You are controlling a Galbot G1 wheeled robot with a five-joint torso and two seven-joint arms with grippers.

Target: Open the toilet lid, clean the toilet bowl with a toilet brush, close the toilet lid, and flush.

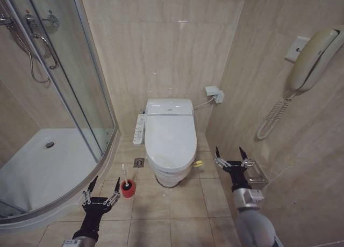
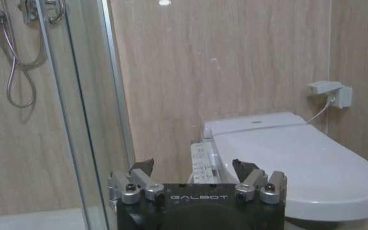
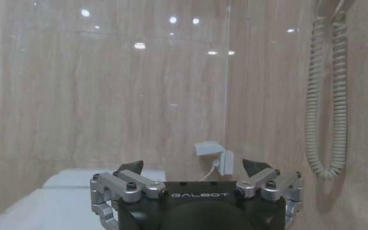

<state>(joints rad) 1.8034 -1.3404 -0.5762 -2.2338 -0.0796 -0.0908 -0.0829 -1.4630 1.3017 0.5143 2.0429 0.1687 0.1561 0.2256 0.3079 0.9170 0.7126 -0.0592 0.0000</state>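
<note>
The white toilet lid (image 1: pixel 170 135) lies shut over the toilet against the back wall, so the toilet bowl is hidden; in the left wrist view the toilet lid (image 2: pixel 299 160) shows from the side. The toilet brush (image 1: pixel 127 186) stands on the floor tiles left of the toilet, its pale handle upright in a red cup holder. My left gripper (image 1: pixel 105 183) (image 2: pixel 193 167) is open, low and just left of the brush, with nothing between its fingers. On the toilet's right my right gripper (image 1: pixel 229 151) (image 3: pixel 193 166) hangs open and empty, near the side wall.
A curved glass shower enclosure (image 1: pixel 64 96) with a white tray (image 1: pixel 32 166) fills the left. A white button panel (image 1: pixel 139 130) sits on the toilet's left side. A small yellow object (image 1: pixel 198 164) lies on the floor by the toilet's right. A wall phone (image 1: pixel 310 59) with coiled cord hangs right.
</note>
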